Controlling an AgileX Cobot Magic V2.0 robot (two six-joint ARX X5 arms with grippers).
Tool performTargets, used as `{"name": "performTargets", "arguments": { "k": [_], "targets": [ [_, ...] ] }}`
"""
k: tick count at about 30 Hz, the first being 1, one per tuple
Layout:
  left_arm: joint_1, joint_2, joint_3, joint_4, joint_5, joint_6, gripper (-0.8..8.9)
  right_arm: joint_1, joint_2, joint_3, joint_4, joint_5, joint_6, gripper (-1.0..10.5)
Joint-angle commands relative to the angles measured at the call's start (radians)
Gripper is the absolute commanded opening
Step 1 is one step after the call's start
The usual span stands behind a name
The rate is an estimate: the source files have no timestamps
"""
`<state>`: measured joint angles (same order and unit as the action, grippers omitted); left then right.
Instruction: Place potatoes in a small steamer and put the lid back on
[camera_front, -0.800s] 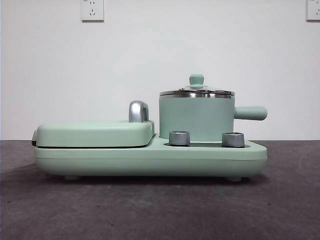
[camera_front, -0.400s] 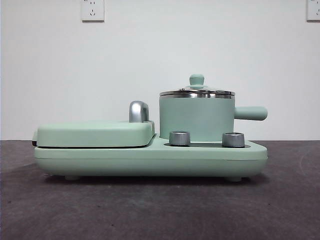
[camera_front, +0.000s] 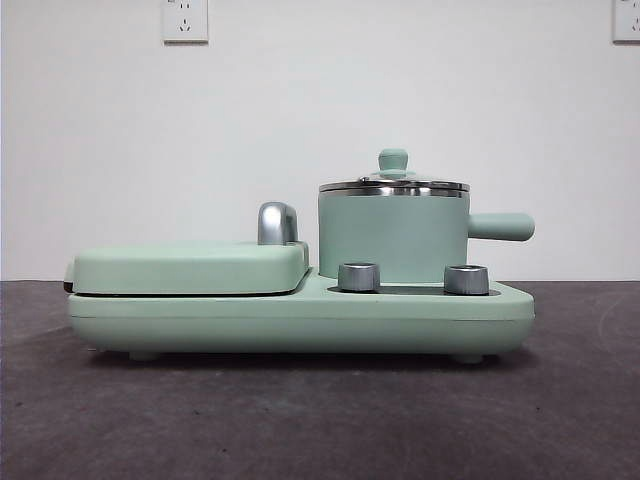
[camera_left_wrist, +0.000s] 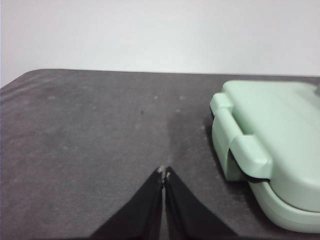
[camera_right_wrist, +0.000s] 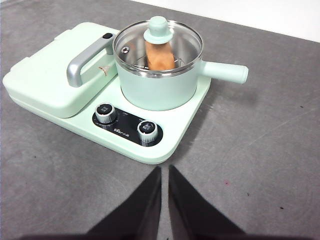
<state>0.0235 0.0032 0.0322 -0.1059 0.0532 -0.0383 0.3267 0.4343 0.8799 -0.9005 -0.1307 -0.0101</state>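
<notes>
The orange-brown potato (camera_right_wrist: 160, 56) already lies inside the small steamer (camera_right_wrist: 156, 85), visible through the glass lid (camera_right_wrist: 158, 44), which sits level on the steel rim with its mint-green knob (camera_right_wrist: 158, 28) upright at the centre. In the right wrist view the pot stands on the cooker base (camera_right_wrist: 165, 135) with its stubby side handle (camera_right_wrist: 224, 71) pointing toward three o'clock, the two silver dials (camera_right_wrist: 105, 112) just in front of it at about seven o'clock, and the hinged griddle (camera_right_wrist: 45, 80) with its chrome handle (camera_right_wrist: 86, 61) off toward nine o'clock. The front view shows the lid seated flat with no visible gap. Both arms wait clear of the appliance: the right gripper (camera_right_wrist: 164, 169) hangs over bare table at six o'clock from the pot, its jaws pressed almost together and holding nothing; the left gripper (camera_left_wrist: 164, 171) is likewise clenched and empty, beside the griddle's hinged end. The task looks complete, so what remains is to keep both arms well away, so that neither nudges the knob nor slides the lid off its rim.
</notes>
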Motion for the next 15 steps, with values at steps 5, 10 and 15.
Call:
{"name": "performTargets", "arguments": {
  "k": [5,10,15],
  "targets": [
    [0.001,0.001,-0.019,0.021,-0.003,-0.019,0.06,0.005,0.001,0.010,0.011,0.000,0.005,0.2],
    [0.001,0.001,-0.019,0.021,-0.003,-0.019,0.06,0.005,0.001,0.010,0.011,0.000,0.005,0.2],
    [0.001,0.001,-0.019,0.021,-0.003,-0.019,0.06,0.005,0.001,0.010,0.010,0.001,-0.004,0.2]
  ]
}}
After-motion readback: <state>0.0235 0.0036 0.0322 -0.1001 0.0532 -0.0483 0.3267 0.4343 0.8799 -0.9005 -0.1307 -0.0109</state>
